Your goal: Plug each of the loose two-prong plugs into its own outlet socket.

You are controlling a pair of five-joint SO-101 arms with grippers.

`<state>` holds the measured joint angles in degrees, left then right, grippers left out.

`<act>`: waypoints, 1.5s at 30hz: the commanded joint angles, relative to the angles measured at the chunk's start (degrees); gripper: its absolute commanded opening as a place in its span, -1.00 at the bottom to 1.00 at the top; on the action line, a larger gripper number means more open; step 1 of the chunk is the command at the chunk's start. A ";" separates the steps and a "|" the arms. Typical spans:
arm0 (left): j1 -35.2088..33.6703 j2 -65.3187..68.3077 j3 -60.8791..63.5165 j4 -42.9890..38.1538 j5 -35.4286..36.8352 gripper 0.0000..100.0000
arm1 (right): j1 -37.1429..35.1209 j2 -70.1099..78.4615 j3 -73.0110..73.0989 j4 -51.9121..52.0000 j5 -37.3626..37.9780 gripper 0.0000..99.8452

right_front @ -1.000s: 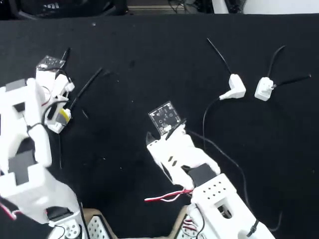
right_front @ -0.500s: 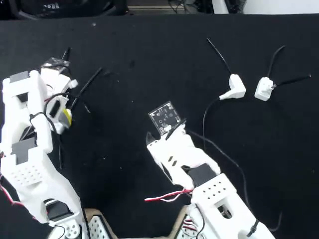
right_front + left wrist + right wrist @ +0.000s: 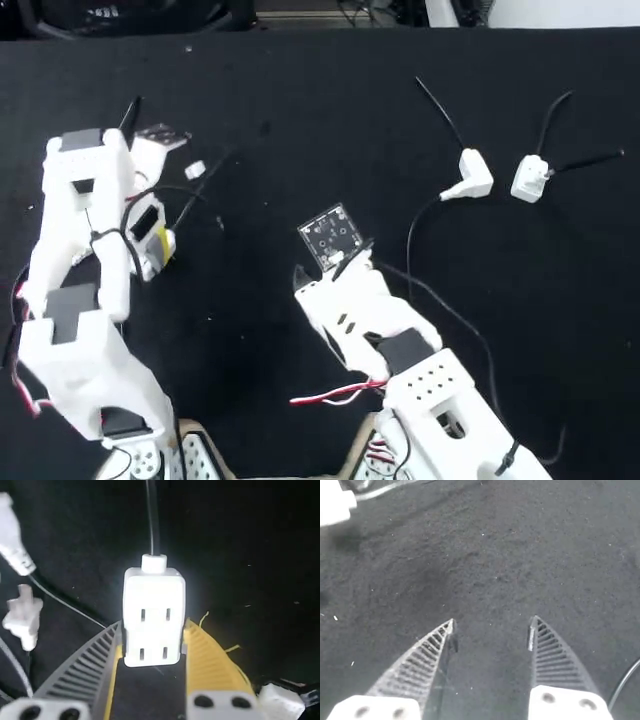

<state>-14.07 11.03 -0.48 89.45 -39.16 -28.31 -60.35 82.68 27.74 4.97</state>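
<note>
I have my left gripper [image 3: 152, 626] clamped on the white outlet block [image 3: 154, 600], its two slot pairs facing the wrist camera. My right gripper [image 3: 491, 624] hangs, jaws apart, over the black table [image 3: 510, 540].

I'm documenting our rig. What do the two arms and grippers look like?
The left arm and right arm are blocky white plastic with black motor sections. The left gripper has one grey ribbed finger, one yellow; the right gripper has two dark grey, ribbed, pointed ones. Red-white wires loop by the right arm.
</note>
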 commanded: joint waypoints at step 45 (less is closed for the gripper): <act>13.49 -31.56 52.09 -29.63 8.70 -0.41 | 18.55 -1.63 -3.91 -3.34 -8.44 -0.56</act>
<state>-2.99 -20.18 53.41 58.07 -31.52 -10.99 -60.70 82.42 25.71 -3.21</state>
